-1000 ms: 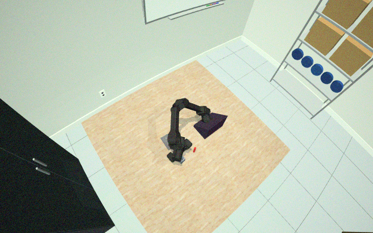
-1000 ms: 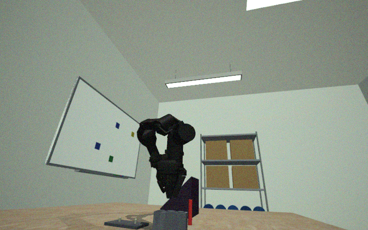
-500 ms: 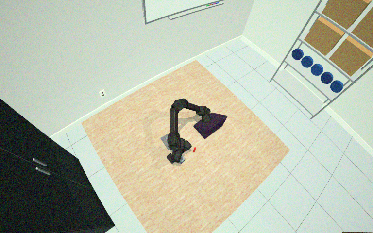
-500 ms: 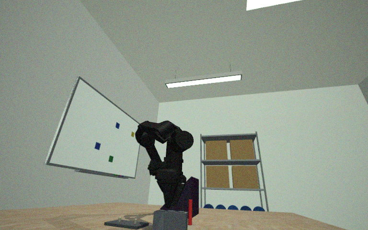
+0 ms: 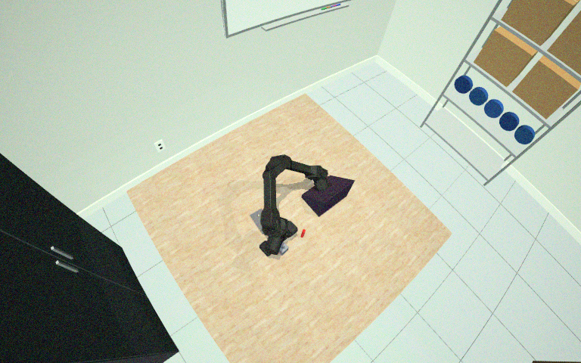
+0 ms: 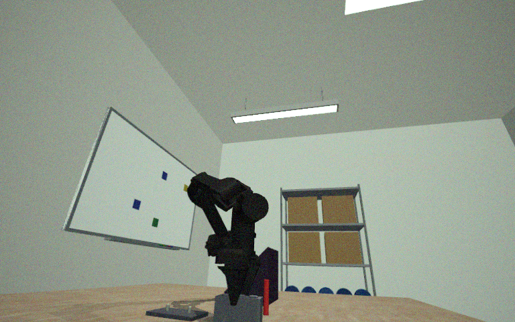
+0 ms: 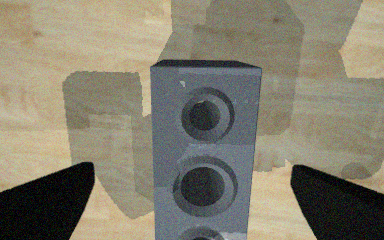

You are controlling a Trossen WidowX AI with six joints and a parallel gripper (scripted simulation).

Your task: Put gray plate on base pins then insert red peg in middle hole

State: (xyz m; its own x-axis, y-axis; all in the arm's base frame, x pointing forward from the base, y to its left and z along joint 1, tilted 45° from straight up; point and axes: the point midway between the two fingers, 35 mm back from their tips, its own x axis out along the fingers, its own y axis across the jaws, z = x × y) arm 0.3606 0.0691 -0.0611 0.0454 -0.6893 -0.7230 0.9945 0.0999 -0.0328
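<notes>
The gray plate is a thick block lying on the wooden surface, apart from the base, its holes facing up. The wrist view shows two holes and part of a third. My gripper points down, open and empty, low above the plate; its fingers stand to the plate's left and right in the wrist view. The flat gray base lies nearby, partly hidden by the arm in the top view; two pins stand up bare in the exterior view. The red peg stands upright near the plate.
The arm rises from a dark purple wedge-shaped mount behind the peg. A wooden floor panel carries everything. A black cabinet, a shelf rack and a whiteboard stand far off around the room.
</notes>
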